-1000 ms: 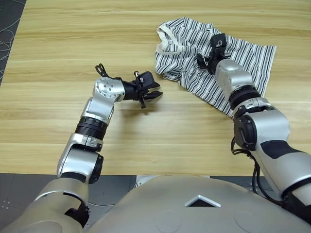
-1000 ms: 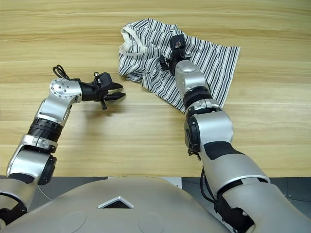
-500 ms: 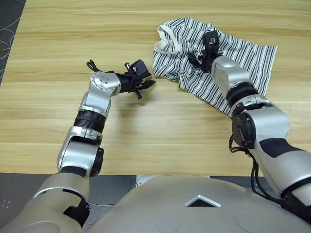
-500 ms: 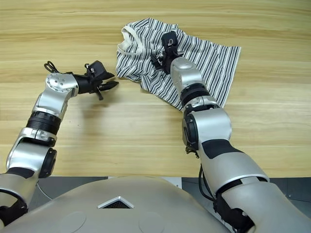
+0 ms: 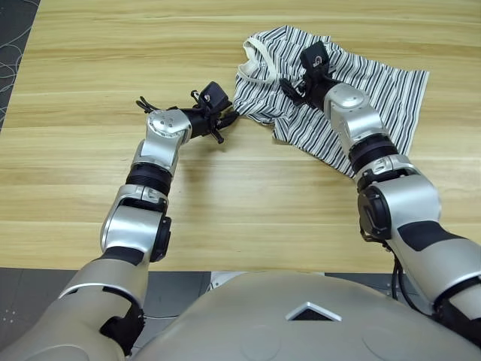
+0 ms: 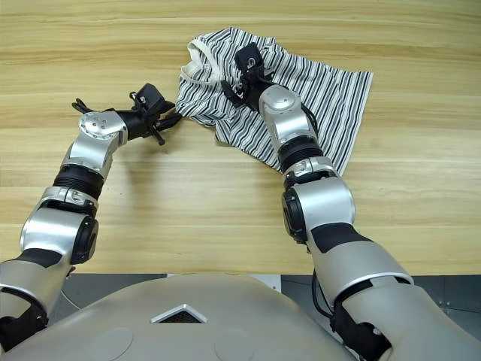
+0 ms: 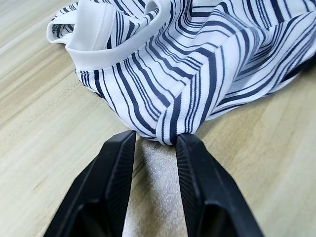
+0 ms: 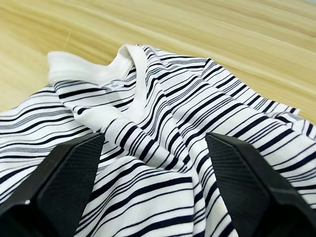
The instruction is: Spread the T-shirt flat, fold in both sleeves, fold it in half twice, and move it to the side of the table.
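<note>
T-shirt (image 5: 368, 79): striped, crumpled, lying on wooden table (image 5: 113, 45).
Left gripper (image 7: 157, 140): at T-shirt's left edge fold, fingers slightly apart, gripping nothing.
Right gripper (image 8: 154, 137): over T-shirt's left half, fingers spread wide.

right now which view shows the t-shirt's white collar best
The right wrist view: the collar lies close ahead of the open right gripper, its folded white band plain. The left wrist view catches a bent stretch of it behind a striped fold of the T-shirt. The eye views show it small, at the T-shirt's left end.
</note>
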You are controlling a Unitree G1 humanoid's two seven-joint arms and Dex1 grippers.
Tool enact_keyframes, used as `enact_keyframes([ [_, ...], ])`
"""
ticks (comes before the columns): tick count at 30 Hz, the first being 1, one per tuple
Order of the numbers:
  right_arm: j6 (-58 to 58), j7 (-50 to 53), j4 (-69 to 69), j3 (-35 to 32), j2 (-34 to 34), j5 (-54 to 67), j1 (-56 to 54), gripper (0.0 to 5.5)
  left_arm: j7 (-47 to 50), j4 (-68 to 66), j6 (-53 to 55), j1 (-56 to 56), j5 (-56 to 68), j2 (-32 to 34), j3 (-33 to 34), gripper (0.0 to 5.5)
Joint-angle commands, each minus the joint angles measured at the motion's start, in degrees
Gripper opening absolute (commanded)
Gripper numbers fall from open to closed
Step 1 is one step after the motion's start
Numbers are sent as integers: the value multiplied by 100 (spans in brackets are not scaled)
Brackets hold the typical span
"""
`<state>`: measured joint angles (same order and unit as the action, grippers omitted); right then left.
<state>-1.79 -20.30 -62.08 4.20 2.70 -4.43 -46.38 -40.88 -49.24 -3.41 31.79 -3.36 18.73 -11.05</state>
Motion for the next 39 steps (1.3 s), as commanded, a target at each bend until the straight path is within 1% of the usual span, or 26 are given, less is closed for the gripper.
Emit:
enact_keyframes([
  [1, 224, -246, 34, 616, 103, -551, 343, 378, 97, -26, -11, 172, 208, -151, 274, 146],
  [4, 461, -602, 373, 926, 132, -710, 637, 378, 90, 28, 27, 248, 372, -231, 464, 146],
  [7, 884, -980, 1216, 829, 130, -372, 876, 378, 144, -23, -3, 310, 416, -307, 571, 146],
  [9, 888, -1252, 1806, 805, 155, -205, 1047, 378, 162, -48, -3, 321, 426, -355, 589, 146],
  [13, 594, -1330, 2601, 792, 171, -85, 1203, 378, 185, -121, -30, 323, 399, -442, 581, 146],
  [17, 173, -1299, 2940, 835, 254, -127, 1220, 378, 188, -197, -58, 357, 381, -478, 588, 146],
  [21, -445, -1625, 3468, 1124, 405, -193, 1509, 378, 191, -242, -90, 379, 377, -491, 592, 146],
  [23, -609, -1661, 3458, 1242, 480, -277, 1595, 378, 185, -251, -105, 383, 384, -495, 595, 146],
  [27, -652, -1448, 3246, 1119, 508, -252, 1493, 378, 207, -264, -124, 381, 369, -479, 597, 146],
  [28, -654, -1432, 3241, 1097, 512, -221, 1475, 378, 310, -260, -58, 395, 329, -436, 606, 146],
  [31, -637, -1333, 3198, 988, 511, -157, 1406, 378, 1035, -459, 313, 561, 150, -193, 737, 146],
  [34, -603, -1177, 3147, 925, 446, -162, 1378, 378, 1154, -642, 315, 650, 153, -41, 845, 146],
  [35, -598, -1144, 3129, 977, 393, -193, 1403, 378, 1154, -669, 301, 662, 142, -38, 834, 146],
  [39, -493, -1122, 3097, 1523, 284, -562, 1676, 378, 1164, -732, 268, 709, 134, -72, 834, 146],
])
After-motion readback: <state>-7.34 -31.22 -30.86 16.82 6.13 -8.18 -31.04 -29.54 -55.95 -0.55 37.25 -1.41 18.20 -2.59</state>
